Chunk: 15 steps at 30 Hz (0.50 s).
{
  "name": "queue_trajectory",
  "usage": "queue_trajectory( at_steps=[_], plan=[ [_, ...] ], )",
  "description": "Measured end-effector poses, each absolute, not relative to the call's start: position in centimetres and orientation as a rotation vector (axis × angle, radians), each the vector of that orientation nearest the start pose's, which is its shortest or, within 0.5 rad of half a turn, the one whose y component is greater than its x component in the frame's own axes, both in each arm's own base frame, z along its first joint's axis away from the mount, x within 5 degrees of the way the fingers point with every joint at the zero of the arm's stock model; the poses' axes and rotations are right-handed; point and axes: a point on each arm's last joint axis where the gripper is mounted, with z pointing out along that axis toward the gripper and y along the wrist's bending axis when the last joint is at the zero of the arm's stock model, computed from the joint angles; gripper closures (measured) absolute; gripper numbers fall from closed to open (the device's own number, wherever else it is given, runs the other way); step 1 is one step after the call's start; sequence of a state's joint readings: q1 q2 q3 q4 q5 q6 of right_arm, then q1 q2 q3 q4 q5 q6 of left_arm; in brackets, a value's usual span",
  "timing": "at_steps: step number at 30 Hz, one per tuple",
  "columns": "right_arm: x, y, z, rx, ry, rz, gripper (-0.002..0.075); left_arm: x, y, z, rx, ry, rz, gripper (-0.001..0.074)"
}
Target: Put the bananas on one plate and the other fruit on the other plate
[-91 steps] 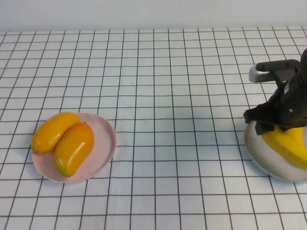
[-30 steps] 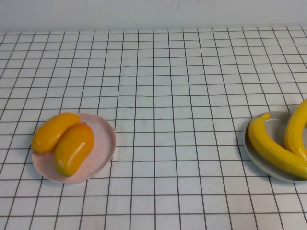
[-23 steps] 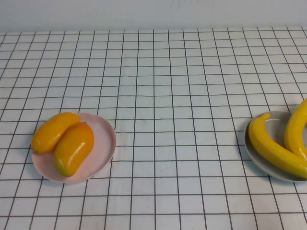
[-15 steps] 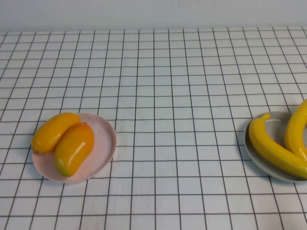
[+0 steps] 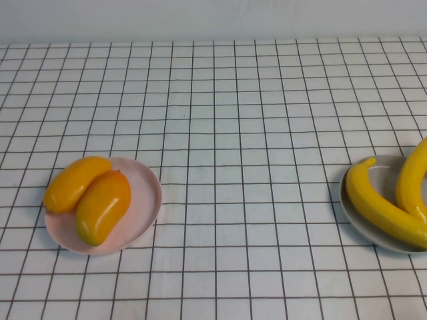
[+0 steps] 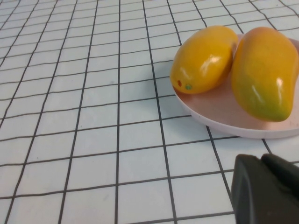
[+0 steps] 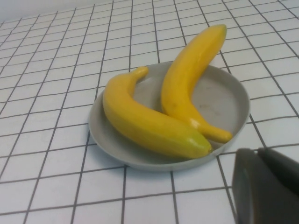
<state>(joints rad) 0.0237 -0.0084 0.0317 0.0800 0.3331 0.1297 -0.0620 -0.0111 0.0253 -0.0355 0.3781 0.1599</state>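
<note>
Two yellow bananas (image 5: pixel 381 205) (image 5: pixel 411 177) lie side by side on the grey-blue plate (image 5: pixel 385 175) at the right edge of the table. Two orange mango-like fruits (image 5: pixel 75 183) (image 5: pixel 103 207) lie together on the pink plate (image 5: pixel 145 193) at the left. Neither gripper shows in the high view. The left gripper (image 6: pixel 261 161) is shut and empty, just off the pink plate's (image 6: pixel 219 114) rim, with the fruits (image 6: pixel 205 58) (image 6: pixel 264 70) ahead of it. The right gripper (image 7: pixel 257 154) is shut and empty, just off the grey plate's (image 7: pixel 219 100) rim near the bananas (image 7: pixel 149 123) (image 7: pixel 189 79).
The table is covered with a white cloth with a black grid (image 5: pixel 233 133). A pale wall runs along its far edge. Nothing else stands between the two plates.
Three seconds ago the right gripper was over the grey plate by a banana. It has since withdrawn from the high view, leaving both bananas on the plate. Nothing moved in the last second.
</note>
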Motion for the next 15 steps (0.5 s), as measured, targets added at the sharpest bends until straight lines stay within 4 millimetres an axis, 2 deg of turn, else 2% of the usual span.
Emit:
queue_trajectory(
  at_steps=[15],
  plan=[
    [5.37, 0.46, 17.29, 0.151, 1.839, 0.205, 0.0741, 5.23, -0.44, 17.13, 0.186, 1.867, 0.032, 0.0738]
  ],
)
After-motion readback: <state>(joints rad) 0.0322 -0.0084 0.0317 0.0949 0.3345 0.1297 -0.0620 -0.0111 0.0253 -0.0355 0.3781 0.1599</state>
